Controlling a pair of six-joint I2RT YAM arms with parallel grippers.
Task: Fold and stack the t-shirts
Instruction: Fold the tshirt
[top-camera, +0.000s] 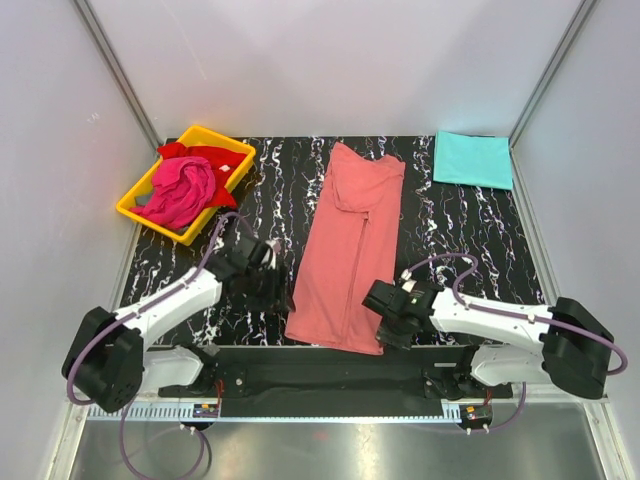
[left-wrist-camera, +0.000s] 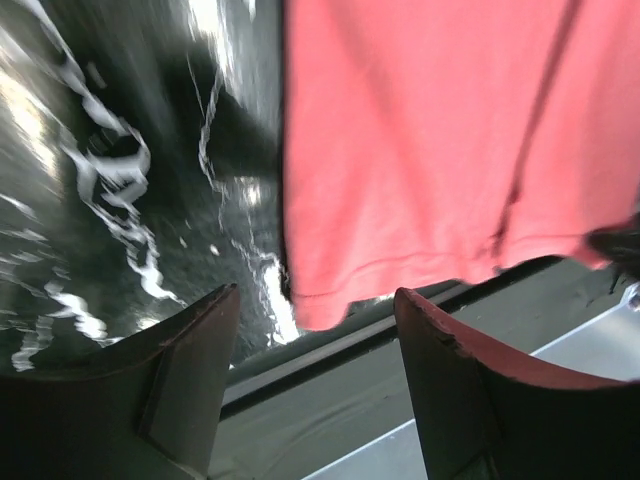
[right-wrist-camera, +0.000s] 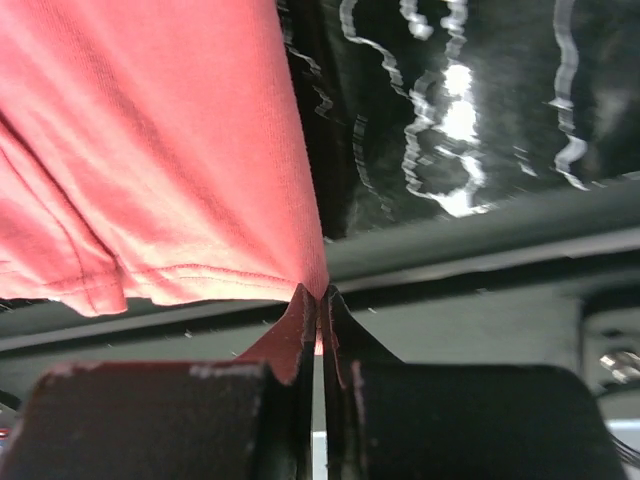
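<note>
Black marble-veined table (top-camera: 450, 230), white walls on three sides: the salmon-pink shirt (top-camera: 350, 250) lies lengthwise down the middle, narrowed to a long strip, with its collar end far from you and its hem at the near edge. Your right gripper (right-wrist-camera: 320, 292) has its jaws together, clamped on the hem's near right corner, and the cloth is drawn to a small peak at the tips. Your left gripper (left-wrist-camera: 315, 295) stands with its jaws apart, just beside the hem's near left corner and, as far as the wrist view tells, not touching the cloth. The turquoise shirt (top-camera: 472, 158) lies folded flat at the far right corner. The magenta shirt (top-camera: 180, 192) and the red shirt (top-camera: 215, 155) sit bunched in the yellow tray (top-camera: 135, 207) at the far left.

Expect the pink shirt to handle as light, limp knit with no stiffness of its own. It will likely sag between whatever two points you hold, and its folded layers may slip over one another. The stitched hem looks like the best place to take hold, since the doubled fabric gives the fingers something to bite. Catch every layer at the left corner to match the right. A pull from one corner alone would probably skew the strip across the glossy tabletop.
</note>
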